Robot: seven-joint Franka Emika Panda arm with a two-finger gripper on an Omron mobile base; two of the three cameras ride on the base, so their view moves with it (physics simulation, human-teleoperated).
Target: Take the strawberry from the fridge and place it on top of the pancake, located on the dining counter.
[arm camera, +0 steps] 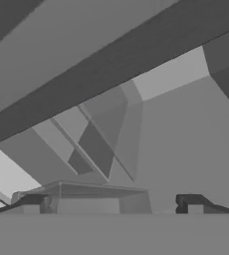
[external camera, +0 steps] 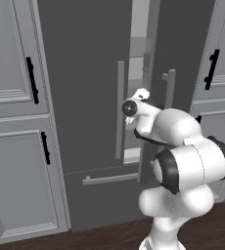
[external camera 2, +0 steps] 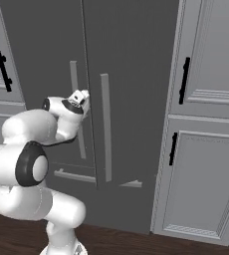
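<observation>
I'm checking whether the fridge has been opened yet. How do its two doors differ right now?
The fridge's right door stands slightly ajar, showing a light strip of the interior along its inner edge; the left door sits flush and shut. The gripper, open, is at the gap by the right door's inner edge; the left door's bar handle is untouched. Both doors are tall, dark grey, with long grey vertical handles.
</observation>
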